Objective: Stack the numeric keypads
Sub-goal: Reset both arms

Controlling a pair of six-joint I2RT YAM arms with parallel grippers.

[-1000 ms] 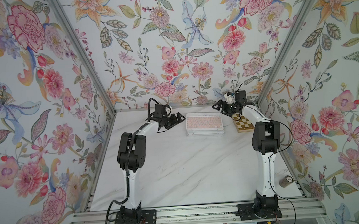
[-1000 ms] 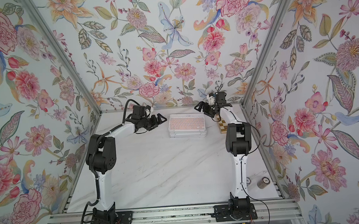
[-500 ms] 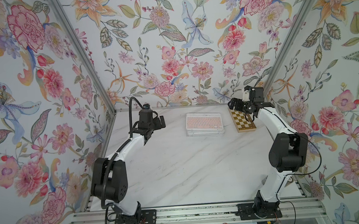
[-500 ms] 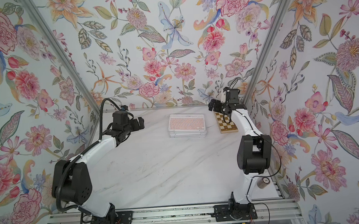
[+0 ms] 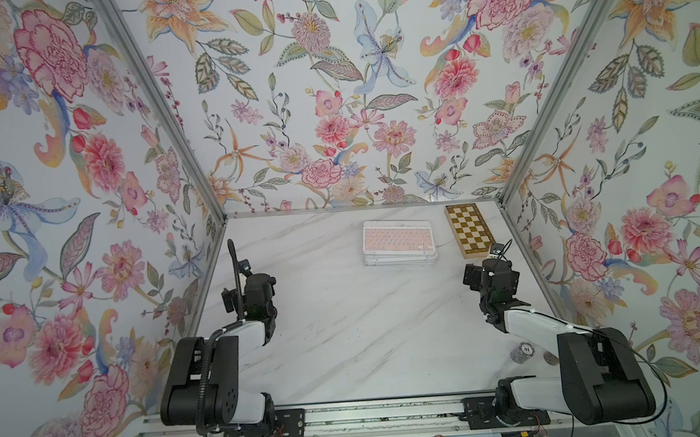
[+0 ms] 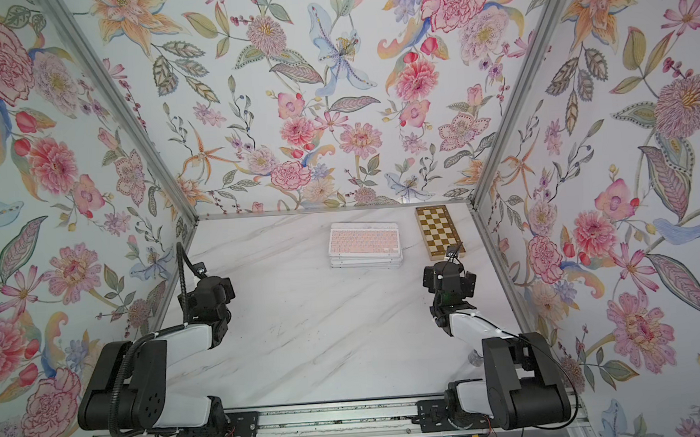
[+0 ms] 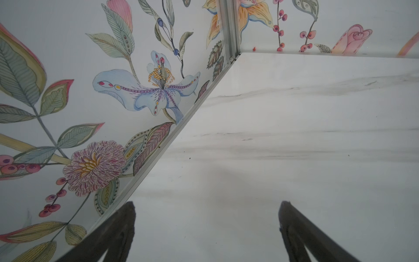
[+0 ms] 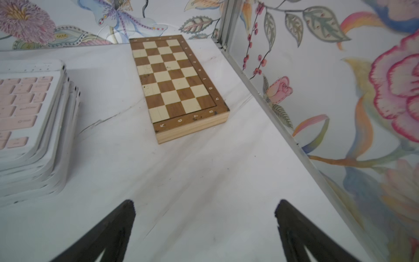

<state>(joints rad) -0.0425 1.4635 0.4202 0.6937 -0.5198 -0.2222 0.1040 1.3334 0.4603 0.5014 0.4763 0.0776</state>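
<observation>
Both spread wide and empty, my left end effector (image 7: 207,204) and right end effector (image 8: 205,202) hang over the bench (image 5: 347,332). The keypads (image 5: 397,241) lie in one stack at the bench's far side, just beside the chessboard (image 5: 468,231), well apart from both.

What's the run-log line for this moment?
keypads: one pile, pink keys on top | chessboard: beside pile, not touching | left arm: folded, jaws open, empty | right arm: folded, jaws open, empty
</observation>
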